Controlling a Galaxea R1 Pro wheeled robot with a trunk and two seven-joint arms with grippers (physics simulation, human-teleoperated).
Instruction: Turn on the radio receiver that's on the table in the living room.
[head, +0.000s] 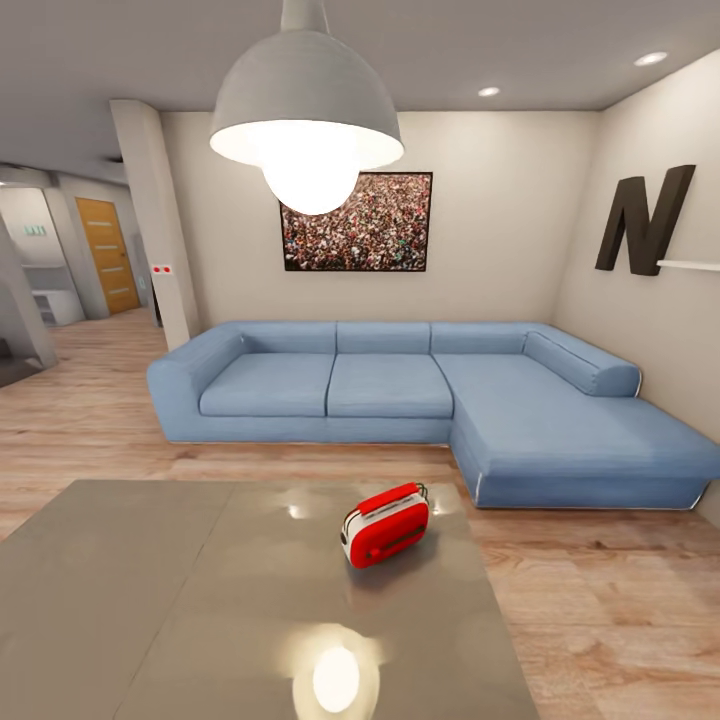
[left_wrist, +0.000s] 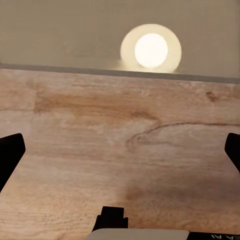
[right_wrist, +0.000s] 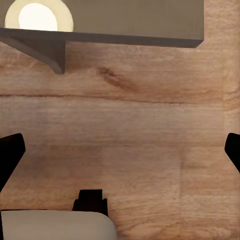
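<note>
The radio receiver (head: 385, 525), a small red box with white sides and a thin loop handle, stands on the far right part of the low grey glossy table (head: 200, 600). Nothing touches it. In the left wrist view my left gripper (left_wrist: 120, 150) is open, its dark fingertips (left_wrist: 11, 152) wide apart above the wood floor, with the table's edge (left_wrist: 60, 30) beyond. My right gripper (right_wrist: 120, 150) is open too, over the floor beside the table's corner (right_wrist: 150, 20). Neither holds anything.
A blue L-shaped sofa (head: 400, 390) runs behind the table, under a crowd photo (head: 357, 222). A white dome pendant lamp (head: 308, 110) hangs above and is mirrored in the tabletop (head: 336, 678). Plank floor (head: 610, 610) lies to the right; a hallway with an orange door (head: 107, 255) opens at the left.
</note>
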